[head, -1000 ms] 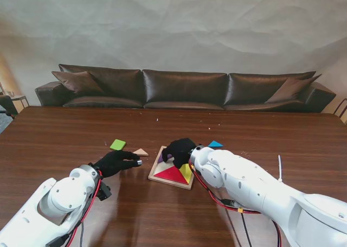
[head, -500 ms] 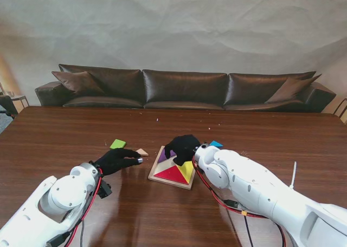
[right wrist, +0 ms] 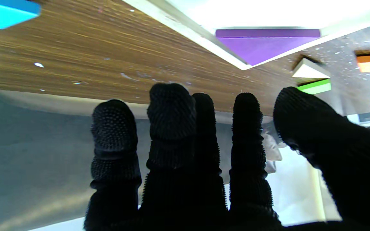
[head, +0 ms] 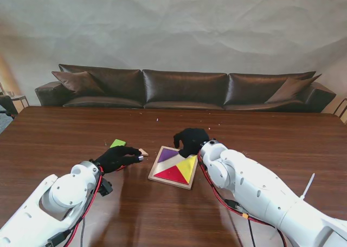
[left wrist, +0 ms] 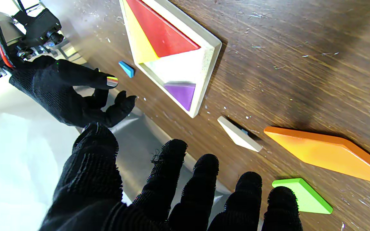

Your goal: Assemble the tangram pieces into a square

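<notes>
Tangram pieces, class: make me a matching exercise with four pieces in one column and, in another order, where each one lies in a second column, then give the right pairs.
Pieces
1. red triangle
2. purple triangle
3. green square
4. blue piece

Places
A. on the bare table left of the wooden tray, just beyond the left hand
B. in the tray, along the edge nearest to me
C. on the bare table on the tray's right side, by the right hand
D. in the tray's far corner

Pairs: 1-B, 2-D, 3-A, 4-C
</notes>
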